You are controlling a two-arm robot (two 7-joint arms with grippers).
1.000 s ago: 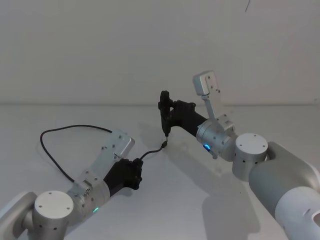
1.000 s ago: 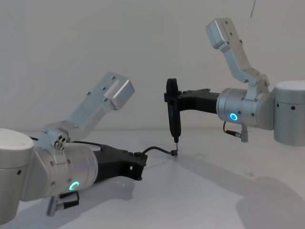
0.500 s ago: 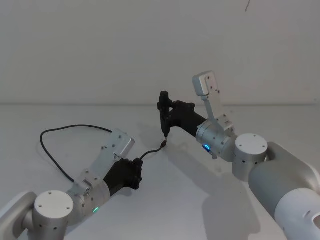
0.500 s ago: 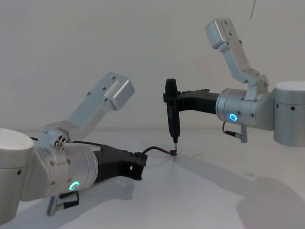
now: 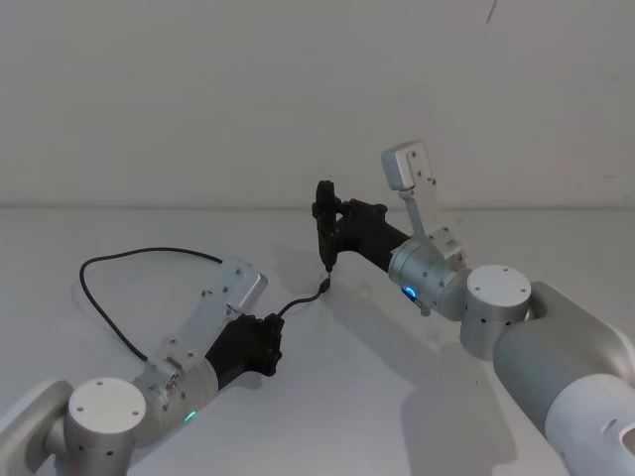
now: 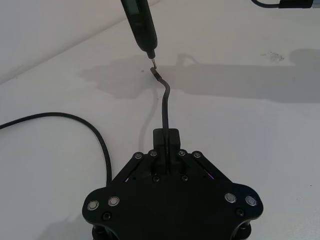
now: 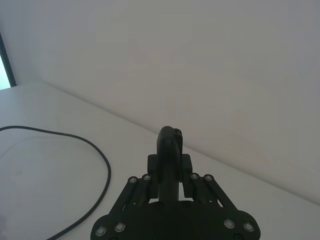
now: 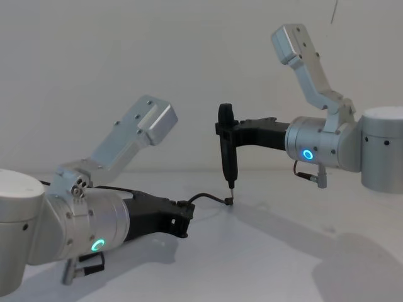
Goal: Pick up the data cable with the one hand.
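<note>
Already gripped: left gripper [image 6: 165, 150] fingers closed on cable [image 6: 165, 107] near plug, rest trailing on table [image 5: 327, 397] behind. Right gripper [image 5: 327, 223] clamps pen-like tool [image 8: 227, 148], tip just above plug. Next, likely: lift clear.

1 data cable [image 5: 149, 255], 2 grippers, apparently 1 black pen-like tool [image 8: 226, 151].

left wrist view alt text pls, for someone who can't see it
The left end effector is shut on the data cable near its plug end, low over the white table. A black pen-like tool points down just above the plug; the cable's slack loops away.
</note>
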